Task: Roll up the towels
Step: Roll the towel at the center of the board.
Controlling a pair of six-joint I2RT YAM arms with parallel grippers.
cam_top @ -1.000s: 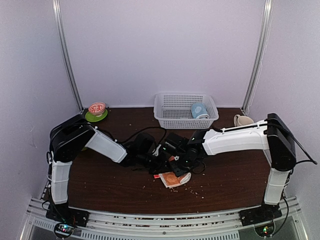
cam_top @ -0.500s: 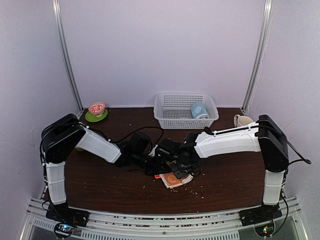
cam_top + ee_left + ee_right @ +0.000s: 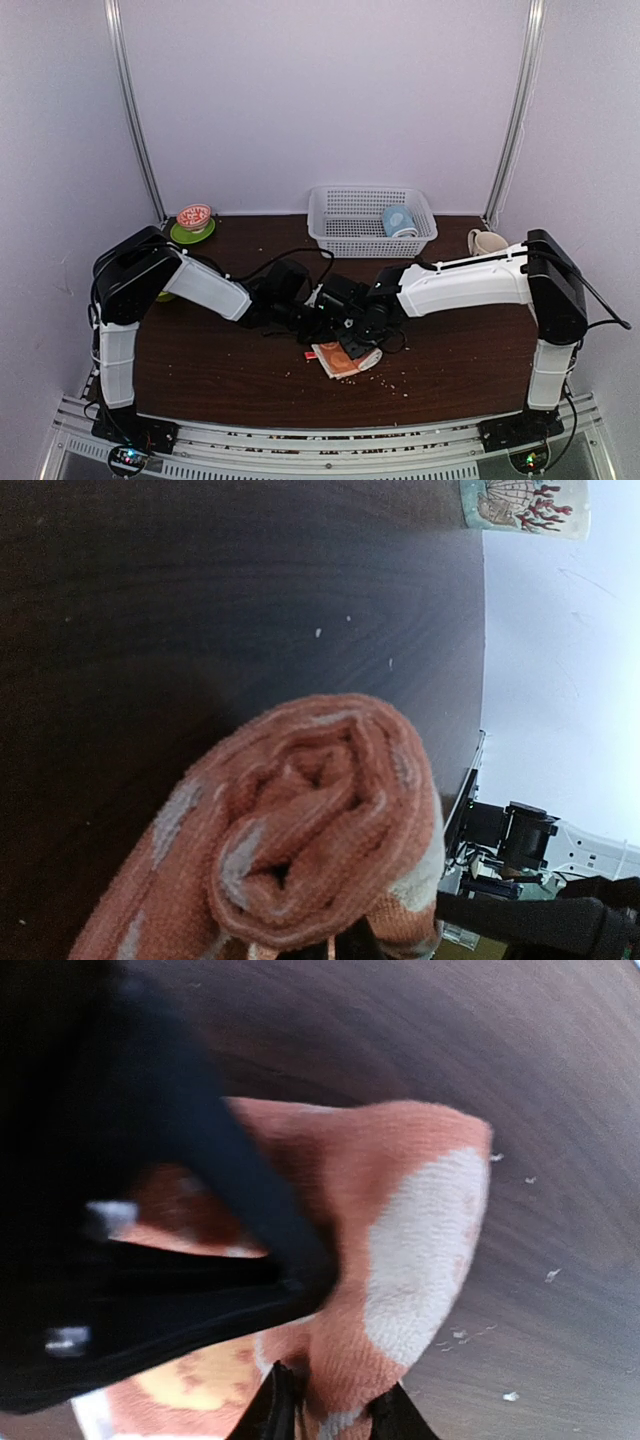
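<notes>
At the back of the dark brown wooden table (image 3: 220,370), a white plastic lattice basket (image 3: 345,225) holds a light blue bundle (image 3: 398,220) at its right end, which looks like a rolled towel. Back left, a green saucer (image 3: 178,237) carries a small red-and-white patterned bowl (image 3: 194,215), and a beige mug (image 3: 485,241) stands back right. The orange-red cloth towel with a white swirly pattern (image 3: 345,360) lies near the middle of the table, towards the front edge, under both arms; the left wrist view shows it end-on as a spiral roll. The left gripper (image 3: 330,325) is closed right at that roll, its fingers hidden, so a grip on the cloth cannot be confirmed. The right gripper (image 3: 333,1405) has its jaws a little apart, with a fold of the towel between the tips. Pale crumbs dot the wood around the towel. Plain pale lilac walls enclose the table, with a slim metal rail (image 3: 135,110) rising in each back corner.
</notes>
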